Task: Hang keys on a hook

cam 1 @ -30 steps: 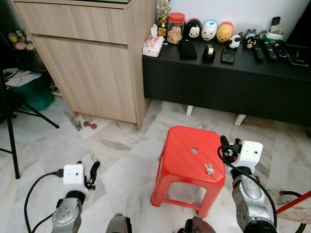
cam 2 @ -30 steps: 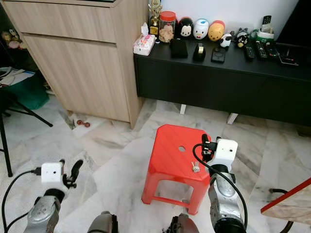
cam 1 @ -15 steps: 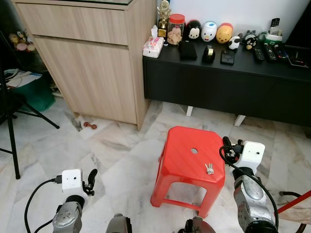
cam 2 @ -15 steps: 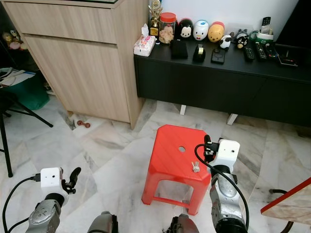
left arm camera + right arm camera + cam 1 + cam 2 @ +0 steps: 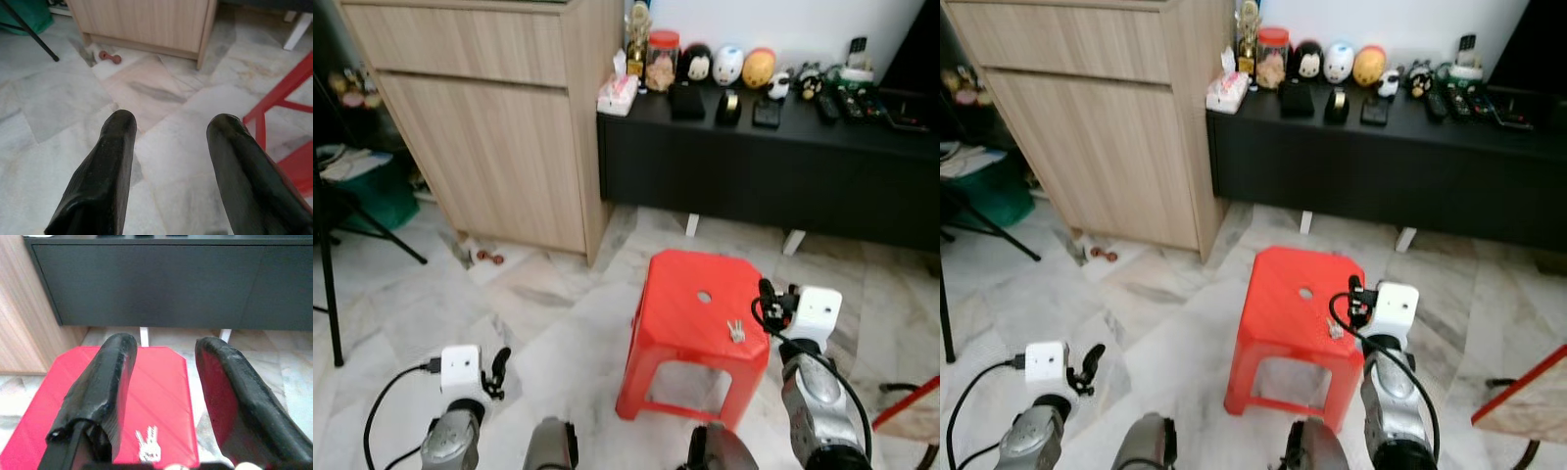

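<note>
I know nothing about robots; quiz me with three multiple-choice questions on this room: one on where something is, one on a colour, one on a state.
1. Where do the keys lie?
A. on the stool
B. on the floor
C. on the black cabinet

2. What colour is the stool?
A. blue
B. red
C. white

3. How does the right gripper stand?
A. shut on the keys
B. open, holding nothing
C. shut on a cloth

Answers:
1. A: the keys rest on the stool's top near its right edge.
2. B: it is plainly red.
3. B: the right wrist view shows its fingers apart, with the keys lying free between them.
</note>
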